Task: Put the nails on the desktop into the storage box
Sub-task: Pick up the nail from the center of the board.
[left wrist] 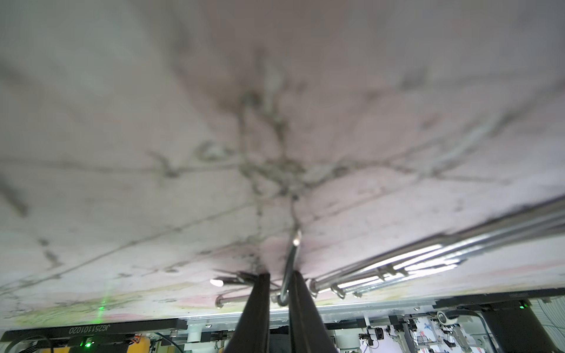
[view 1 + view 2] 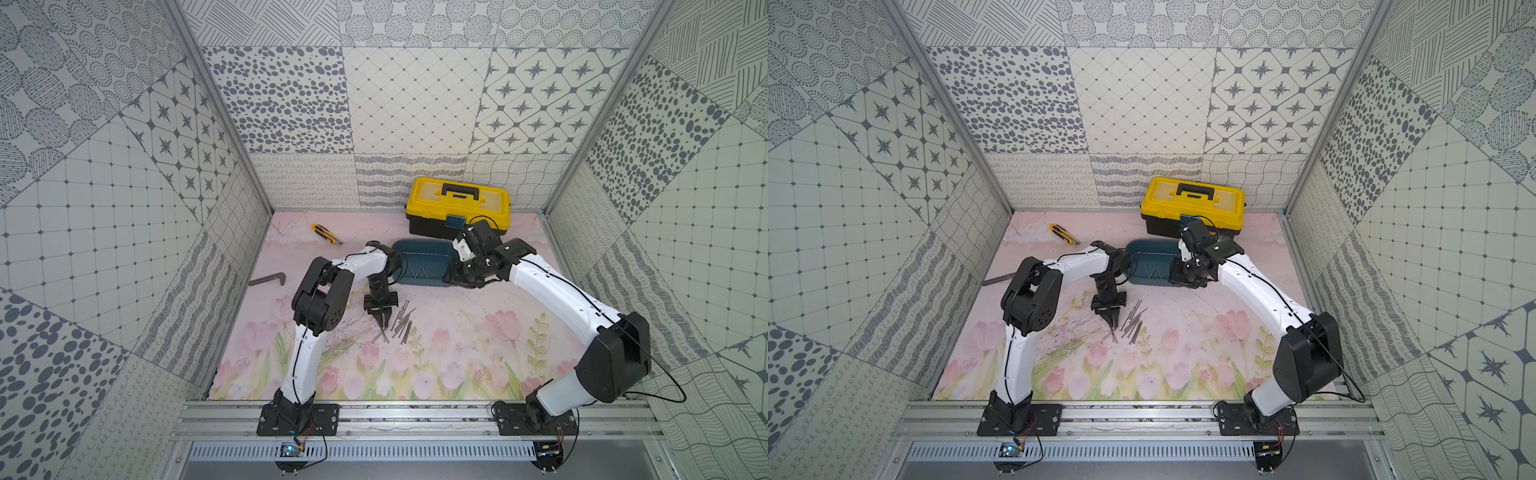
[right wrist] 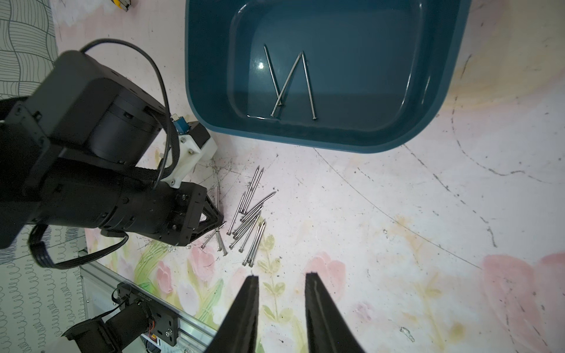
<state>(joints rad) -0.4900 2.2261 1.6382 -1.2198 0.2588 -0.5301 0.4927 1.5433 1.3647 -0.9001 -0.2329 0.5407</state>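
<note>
Several thin grey nails [image 2: 401, 322] [image 2: 1131, 322] [image 3: 250, 220] lie in a loose pile on the tulip-printed desktop [image 2: 478, 332]. My left gripper [image 2: 383, 318] [image 2: 1113, 319] [image 3: 218, 221] points down at the pile's left edge. In the left wrist view its fingertips [image 1: 280, 273] stand a narrow gap apart, one nail [image 1: 290, 262] lying between them against one finger. The teal storage box [image 2: 424, 253] [image 2: 1150, 251] [image 3: 208, 61] holds three nails [image 3: 290, 82]. My right gripper [image 2: 455, 274] [image 3: 282, 275] hovers at the box's right end, open and empty.
A yellow-and-black toolbox [image 2: 457, 203] stands against the back wall behind the storage box. A yellow utility knife [image 2: 326, 234] lies at the back left. An L-shaped dark bar [image 2: 268, 279] lies near the left wall. Patterned walls enclose three sides.
</note>
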